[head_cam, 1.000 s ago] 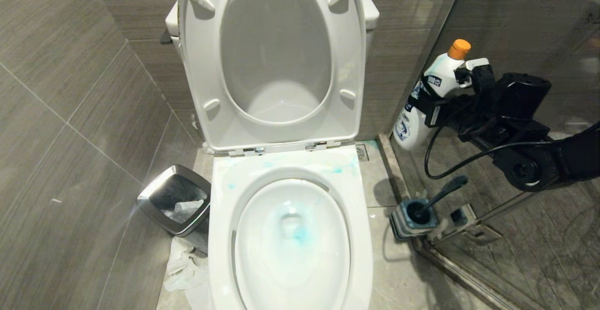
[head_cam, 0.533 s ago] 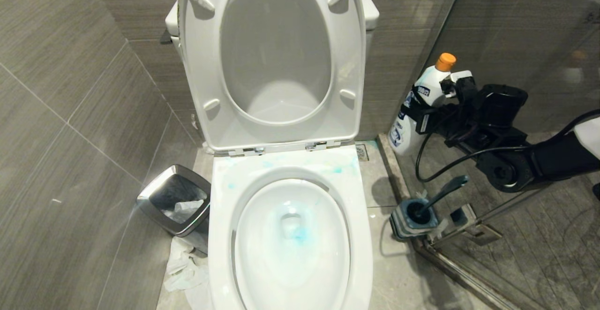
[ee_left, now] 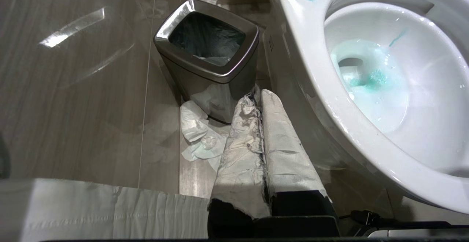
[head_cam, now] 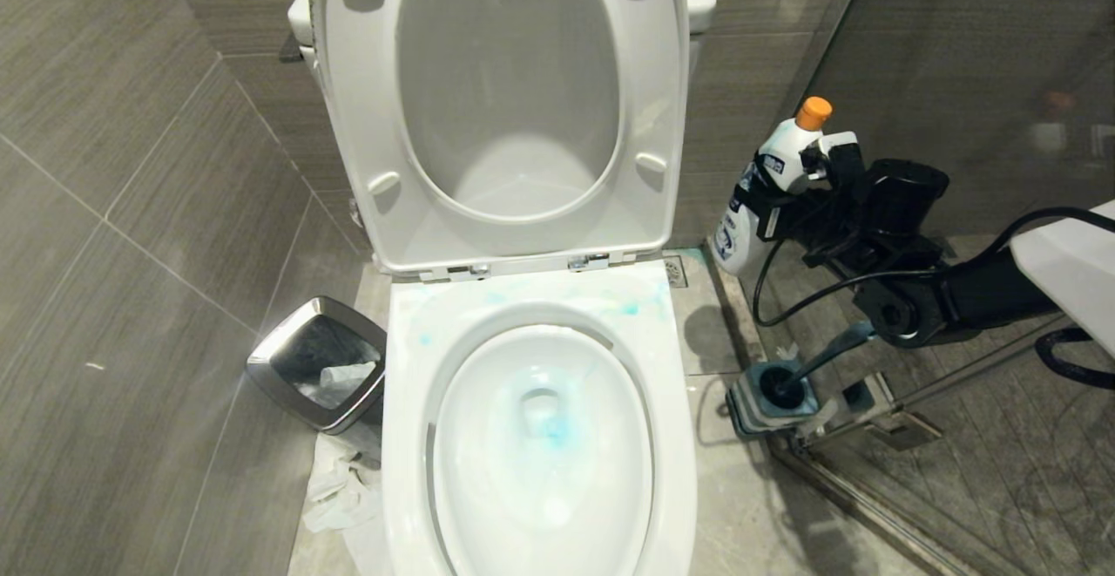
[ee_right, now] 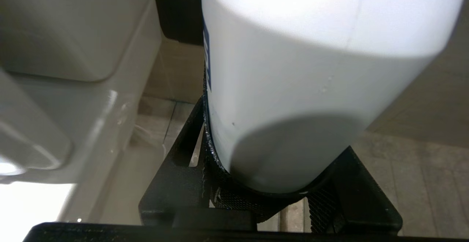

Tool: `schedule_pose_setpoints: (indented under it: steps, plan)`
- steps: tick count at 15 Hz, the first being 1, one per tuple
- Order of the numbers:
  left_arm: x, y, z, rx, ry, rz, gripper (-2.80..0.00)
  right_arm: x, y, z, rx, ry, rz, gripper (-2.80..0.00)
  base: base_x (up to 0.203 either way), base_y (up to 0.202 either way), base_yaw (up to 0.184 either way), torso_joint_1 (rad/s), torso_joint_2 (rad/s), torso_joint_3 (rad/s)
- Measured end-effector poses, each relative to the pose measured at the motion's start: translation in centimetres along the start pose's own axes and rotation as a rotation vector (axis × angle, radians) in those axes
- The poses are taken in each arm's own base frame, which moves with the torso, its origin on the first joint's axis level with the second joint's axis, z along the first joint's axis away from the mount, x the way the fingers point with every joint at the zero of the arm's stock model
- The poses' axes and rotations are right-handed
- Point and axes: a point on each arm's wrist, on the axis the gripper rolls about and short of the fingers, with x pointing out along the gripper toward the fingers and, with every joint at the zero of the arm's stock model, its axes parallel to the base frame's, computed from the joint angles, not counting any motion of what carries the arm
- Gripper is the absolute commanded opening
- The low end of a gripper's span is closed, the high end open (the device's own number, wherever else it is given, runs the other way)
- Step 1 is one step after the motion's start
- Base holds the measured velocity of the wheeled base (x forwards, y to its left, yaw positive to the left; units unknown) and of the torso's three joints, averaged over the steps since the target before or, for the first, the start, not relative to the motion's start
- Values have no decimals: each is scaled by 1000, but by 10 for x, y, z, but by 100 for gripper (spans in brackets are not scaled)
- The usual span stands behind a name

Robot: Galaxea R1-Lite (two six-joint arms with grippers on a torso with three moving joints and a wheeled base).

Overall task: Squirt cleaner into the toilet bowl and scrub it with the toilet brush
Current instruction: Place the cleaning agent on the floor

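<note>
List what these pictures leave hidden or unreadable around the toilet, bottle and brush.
- Black bristle head of the dark teal toilet brush: sunk in its grey-blue square holder, head view.
- Label print on the white orange-capped cleaner bottle: too small in head view; right wrist view shows only its blank body.
- Bottle's middle: behind the right hand clamped on it.
- Front of the white ceramic toilet bowl: cut off by the head view's lower edge.

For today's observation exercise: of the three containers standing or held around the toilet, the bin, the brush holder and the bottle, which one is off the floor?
The white bottle with the orange cap: the right gripper holds it, while the bin and brush holder stand on the floor.
</note>
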Motion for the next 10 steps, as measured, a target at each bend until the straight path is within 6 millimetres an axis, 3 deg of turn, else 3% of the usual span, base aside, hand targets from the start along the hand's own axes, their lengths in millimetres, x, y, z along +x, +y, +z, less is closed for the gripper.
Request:
schedule_pose_setpoints:
  steps: [10]
  plan:
    - [0, 0, 0, 0, 0, 0, -280, 21, 4, -3, -5, -52, 1, -280, 0, 0, 0, 2, 2, -198]
